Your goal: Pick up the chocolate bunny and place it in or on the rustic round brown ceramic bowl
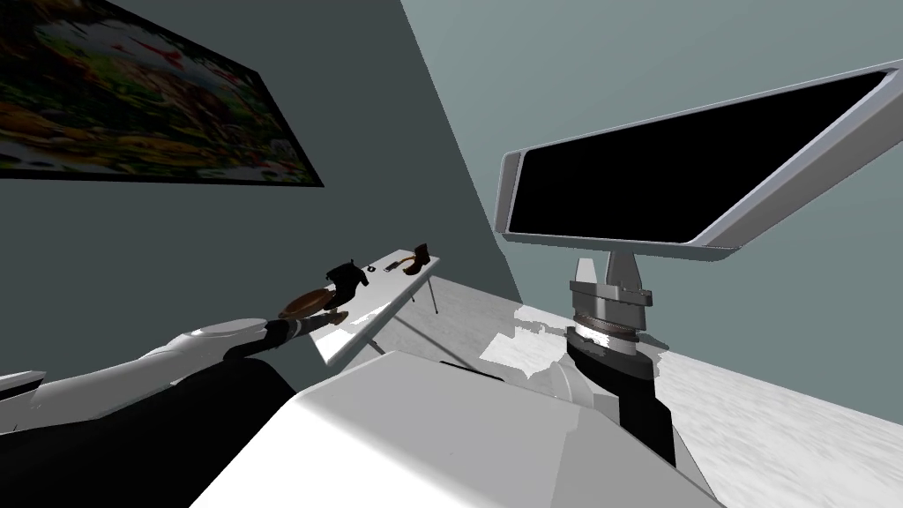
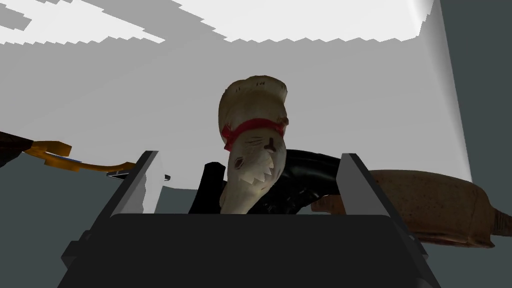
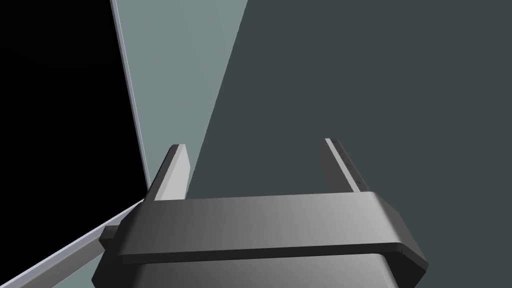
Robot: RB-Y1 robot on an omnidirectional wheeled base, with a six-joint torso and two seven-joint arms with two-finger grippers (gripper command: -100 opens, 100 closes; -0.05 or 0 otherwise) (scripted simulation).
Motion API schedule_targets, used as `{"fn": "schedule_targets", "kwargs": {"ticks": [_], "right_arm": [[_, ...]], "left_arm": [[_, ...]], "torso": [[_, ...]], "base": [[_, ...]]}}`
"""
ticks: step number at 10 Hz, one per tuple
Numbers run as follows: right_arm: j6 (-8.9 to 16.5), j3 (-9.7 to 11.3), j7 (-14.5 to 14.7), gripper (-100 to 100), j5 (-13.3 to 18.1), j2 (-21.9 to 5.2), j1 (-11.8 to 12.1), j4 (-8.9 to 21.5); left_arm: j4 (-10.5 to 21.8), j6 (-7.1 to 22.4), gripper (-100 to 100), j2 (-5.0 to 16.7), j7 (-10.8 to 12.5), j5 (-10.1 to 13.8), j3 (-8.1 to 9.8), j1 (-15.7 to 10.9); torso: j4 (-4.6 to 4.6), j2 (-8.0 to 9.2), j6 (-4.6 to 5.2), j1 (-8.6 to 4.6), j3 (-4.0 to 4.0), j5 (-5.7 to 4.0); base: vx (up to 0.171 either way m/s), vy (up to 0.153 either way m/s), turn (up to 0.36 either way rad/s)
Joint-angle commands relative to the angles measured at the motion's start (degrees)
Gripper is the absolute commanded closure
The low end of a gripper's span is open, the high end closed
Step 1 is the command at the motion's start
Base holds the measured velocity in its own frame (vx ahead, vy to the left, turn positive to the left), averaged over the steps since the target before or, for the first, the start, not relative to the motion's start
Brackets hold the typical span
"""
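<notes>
A dark grey wall (image 1: 176, 256) carries a wide, bright picture (image 1: 132, 97), and it meets a paler grey-green wall (image 1: 617, 62) at a corner. On my right, a large black panel in a light grey frame (image 1: 688, 176) hangs above my raised right arm. My right hand (image 3: 253, 143) points up towards the walls with its two fingers well apart and nothing between them. A narrow white desk (image 1: 381, 293) on thin legs stands against the dark wall, and my left arm reaches out across its near end. Near that end sits the round brown bowl (image 1: 307, 304). From the left wrist it is a shallow, light brown shape seen side-on, past one finger of my left hand (image 2: 250, 154). A shiny black curved thing (image 2: 305, 177) lies just beside the bowl and behind the bunny. In the head view it shows as a dark lump next to the bowl. The bunny (image 2: 252, 145) is drawn pale cream with a red band around it. It sits in the gap of my left hand, close to the hand's dark body. The fingers (image 2: 145, 180) are spread wide, with clear space between each one and the bunny, so nothing is clamped. I cannot tell whether the bunny stands or lies on the desk. Further along the desk there is an orange, curved piece (image 2: 55, 152). Just before that is a small dark bit (image 1: 391, 265), and beyond both is a small brown thing (image 1: 421, 255) at the far end.
</notes>
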Motion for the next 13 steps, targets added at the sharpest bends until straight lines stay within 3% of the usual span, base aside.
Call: {"fn": "schedule_targets", "kwargs": {"ticks": [1, 2, 4, 5, 9, 10, 11, 12, 13], "right_arm": [[0.0, 0.0, 0.0, 0, 0.0, 0.0, 0.0, 0.0], [0.0, 0.0, 0.0, 0, 0.0, 0.0, 0.0, 0.0], [0.0, 0.0, 0.0, 0, 0.0, 0.0, 0.0, 0.0], [0.0, 0.0, 0.0, 0, 0.0, 0.0, 0.0, 0.0], [0.0, 0.0, 0.0, 0, 0.0, 0.0, 0.0, 0.0], [0.0, 0.0, 0.0, 0, 0.0, 0.0, 0.0, 0.0], [0.0, 0.0, 0.0, 0, 0.0, 0.0, 0.0, 0.0], [0.0, 0.0, 0.0, 0, 0.0, 0.0, 0.0, 0.0], [0.0, 0.0, 0.0, 0, 0.0, 0.0, -0.01, 0.0]], "left_arm": [[0.0, 0.0, 0, 0.0, 0.0, 0.0, 0.0, 0.0], [0.93, 0.33, -100, -1.86, -1.32, 0.0, -0.35, -0.77], [1.23, 0.05, -100, -1.84, -1.24, 0.05, -0.3, -0.83], [1.29, 0.05, 100, -1.93, -1.42, 0.05, -0.3, -0.85], [1.29, 0.07, 100, -1.9, -1.45, 0.02, -0.31, -0.84], [1.28, 0.06, 0, -1.91, -1.44, 0.03, -0.31, -0.84], [0.15, 0.05, 100, -0.31, -0.23, 0.0, -0.06, -0.13], [0.5, 0.16, 100, -1.05, -0.9, 0.01, -0.17, -0.42], [0.4, 0.18, 0, -0.94, -0.74, 0.01, -0.15, -0.35]], "torso": [[0.0, 0.0, 0.0, 0.0, 0.0, 0.0], [0.03, 0.1, 0.0, 0.03, 0.06, 0.01], [0.02, 0.04, 0.01, 0.17, 0.03, 0.05], [0.02, 0.09, -0.01, 0.13, 0.06, 0.03], [0.06, 0.19, -0.02, 0.07, 0.12, 0.03], [0.06, 0.19, -0.02, 0.06, 0.12, 0.02], [0.06, 0.19, -0.02, 0.06, 0.12, 0.02], [0.07, 0.27, -0.07, -0.01, 0.17, -0.02], [0.08, 0.27, -0.04, -0.01, 0.17, 0.0]], "base": [[0.006, -0.002, 0.002], [0.026, 0.015, -0.065], [0.028, 0.024, -0.047], [0.0, 0.0, 0.0], [0.0, 0.0, 0.0], [0.0, 0.0, 0.0], [-0.023, -0.014, 0.086], [-0.014, -0.01, 0.025], [0.0, 0.0, 0.0]]}}
